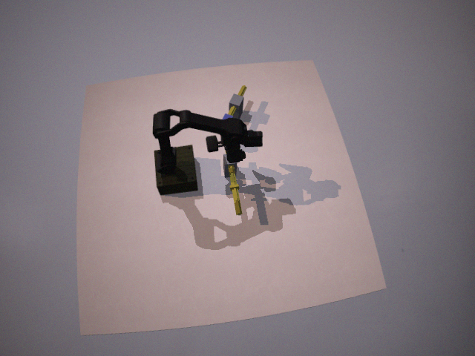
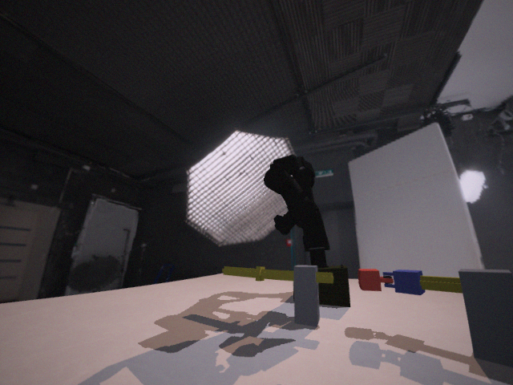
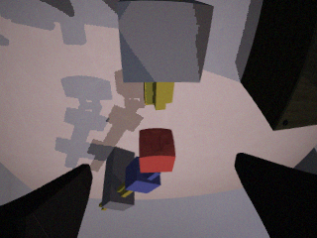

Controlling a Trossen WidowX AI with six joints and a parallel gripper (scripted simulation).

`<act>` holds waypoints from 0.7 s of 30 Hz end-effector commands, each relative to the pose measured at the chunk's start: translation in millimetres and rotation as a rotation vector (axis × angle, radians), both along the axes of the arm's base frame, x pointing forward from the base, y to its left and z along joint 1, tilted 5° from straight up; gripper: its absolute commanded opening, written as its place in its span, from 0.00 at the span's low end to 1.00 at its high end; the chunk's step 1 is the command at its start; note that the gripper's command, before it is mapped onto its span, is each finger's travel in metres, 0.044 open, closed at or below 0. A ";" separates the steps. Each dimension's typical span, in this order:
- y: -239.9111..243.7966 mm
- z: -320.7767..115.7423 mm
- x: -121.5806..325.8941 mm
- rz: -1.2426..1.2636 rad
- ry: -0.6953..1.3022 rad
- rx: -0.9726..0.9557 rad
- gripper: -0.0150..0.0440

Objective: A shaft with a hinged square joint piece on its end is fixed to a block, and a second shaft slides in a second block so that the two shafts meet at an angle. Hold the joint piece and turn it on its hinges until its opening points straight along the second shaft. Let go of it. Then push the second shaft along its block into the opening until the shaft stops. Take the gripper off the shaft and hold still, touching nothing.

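Note:
The red joint piece point(image 2: 369, 279) point(image 3: 157, 149) sits hinged on the blue fork point(image 2: 408, 281) point(image 3: 143, 178) of the first shaft point(image 1: 242, 90) point(image 2: 441, 283), which is fixed to a grey block point(image 2: 489, 314) point(image 3: 118, 180). In the wrist view it faces roughly toward the second shaft point(image 1: 237, 202) point(image 2: 240, 272) point(image 3: 163, 94), with a gap between; its opening is not visible. The second shaft passes through the other grey block point(image 2: 306, 296) point(image 3: 163, 42). My gripper point(image 3: 165, 169) is open and empty, raised on the second shaft's side of the joint. The arm hides the red piece in the top view.
The arm's dark base point(image 1: 175, 170) point(image 2: 336, 285) stands beside the two blocks, and its corner shows at the right of the wrist view. The second shaft has a raised collar point(image 1: 234, 186) point(image 2: 260, 273). Shadows of the arm and shafts fall across the pale mat point(image 1: 133, 287).

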State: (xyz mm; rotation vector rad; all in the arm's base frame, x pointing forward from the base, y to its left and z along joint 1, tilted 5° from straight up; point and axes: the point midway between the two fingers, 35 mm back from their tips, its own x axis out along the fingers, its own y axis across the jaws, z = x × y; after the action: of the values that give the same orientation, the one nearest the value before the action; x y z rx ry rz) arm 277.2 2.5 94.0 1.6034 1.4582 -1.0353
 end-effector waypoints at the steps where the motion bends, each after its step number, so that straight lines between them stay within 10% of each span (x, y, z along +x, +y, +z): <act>1: -0.5 0.9 -0.7 -0.040 0.001 0.018 1.00; 21: -56.6 2.2 6.7 0.323 -0.169 -0.144 1.00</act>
State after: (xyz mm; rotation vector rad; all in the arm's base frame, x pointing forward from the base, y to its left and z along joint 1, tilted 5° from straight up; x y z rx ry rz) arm 281.7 -38.2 95.5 1.3763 1.4363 -0.8411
